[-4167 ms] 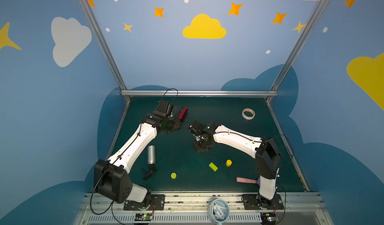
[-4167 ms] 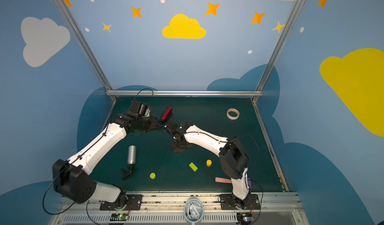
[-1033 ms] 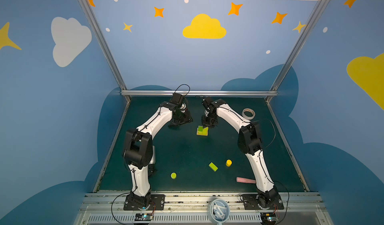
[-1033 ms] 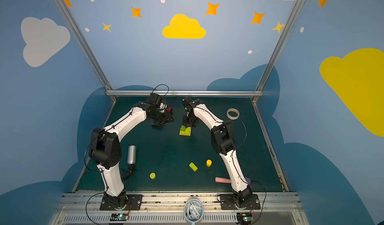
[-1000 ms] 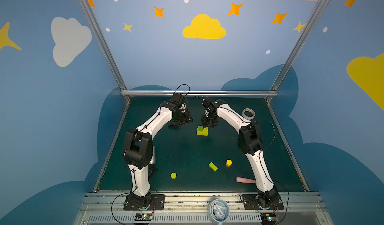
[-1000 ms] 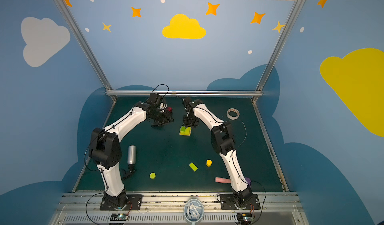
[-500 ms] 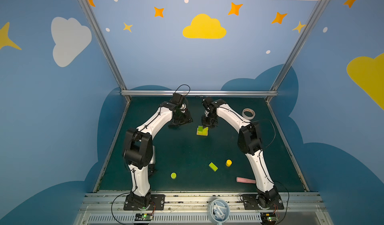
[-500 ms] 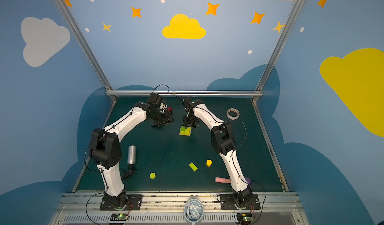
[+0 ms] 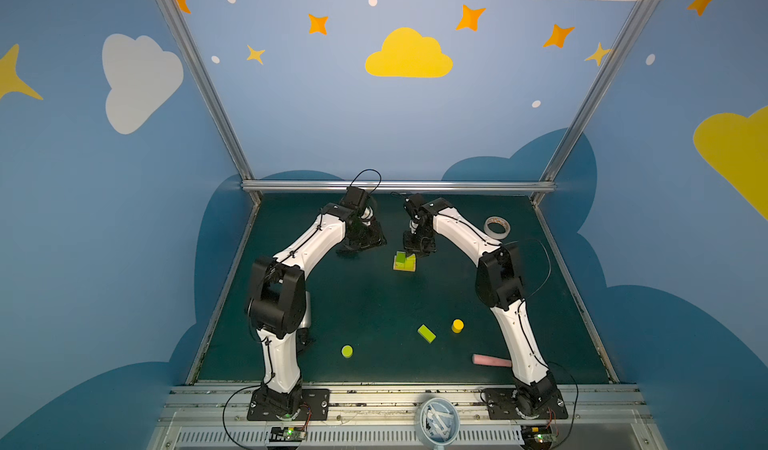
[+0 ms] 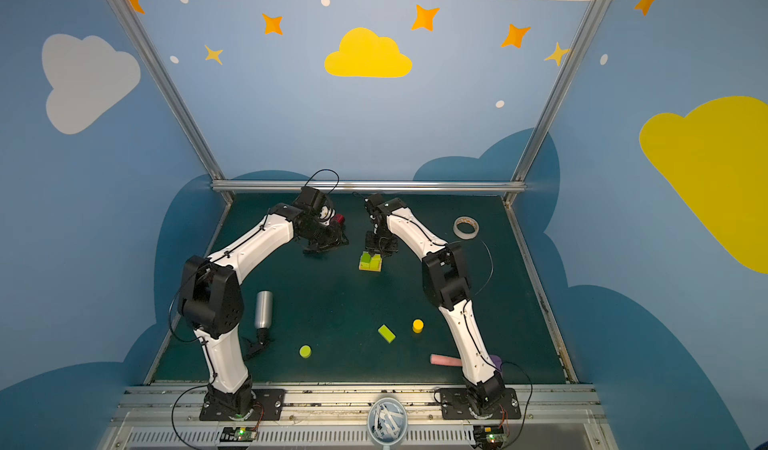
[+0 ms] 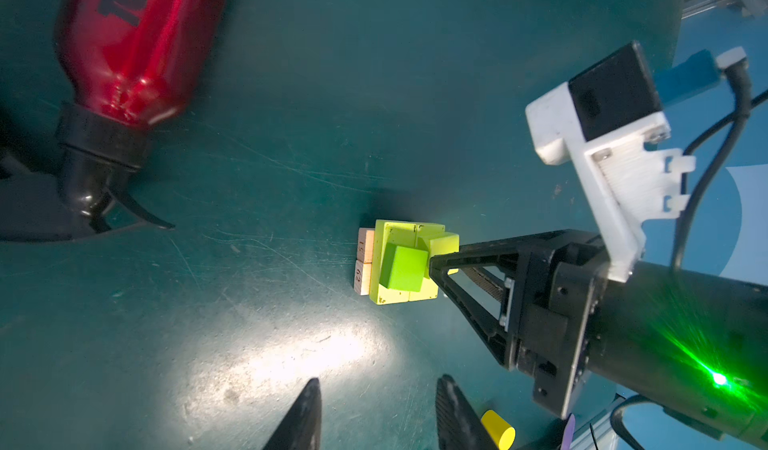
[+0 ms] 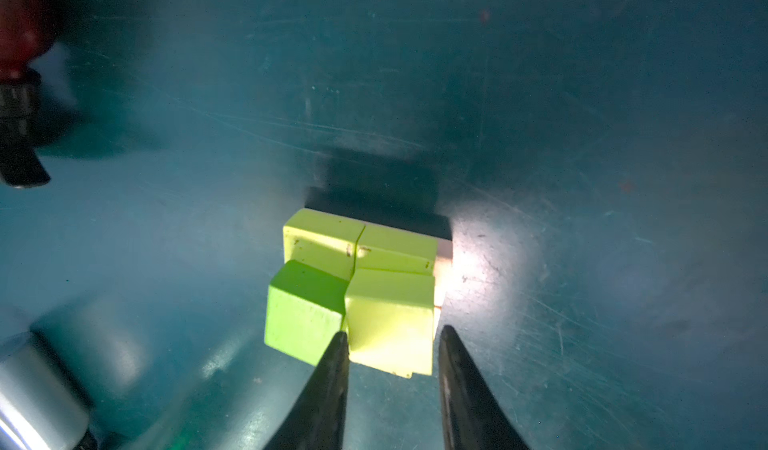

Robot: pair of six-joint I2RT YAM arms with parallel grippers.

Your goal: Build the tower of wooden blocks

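While the tower (image 9: pixel 404 261) holds 2 tan bars (image 11: pixel 364 256), 2 lime-green bars (image 11: pixel 397 229) and 2 cubes (image 11: pixel 403 267), with the right claw (image 12: pixel 390 335) parted around 1 cube and the left claw (image 11: pixel 376 389) parted, empty, beside it, 1 lime-green bar (image 9: pixel 426 333), the yellow cylinder (image 9: pixel 457 325) and the lime cylinder (image 9: pixel 347 350) lie well apart from it.

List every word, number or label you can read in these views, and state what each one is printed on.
"15": on the end face of one tan bar, lying sideways in the left wrist view.
"62": on the end face of the neighbouring tan bar, also sideways.
Black lettering on the red bottle: large, but cut off by the picture's edge, so no whole word can be read.
Nothing else shows legible text.
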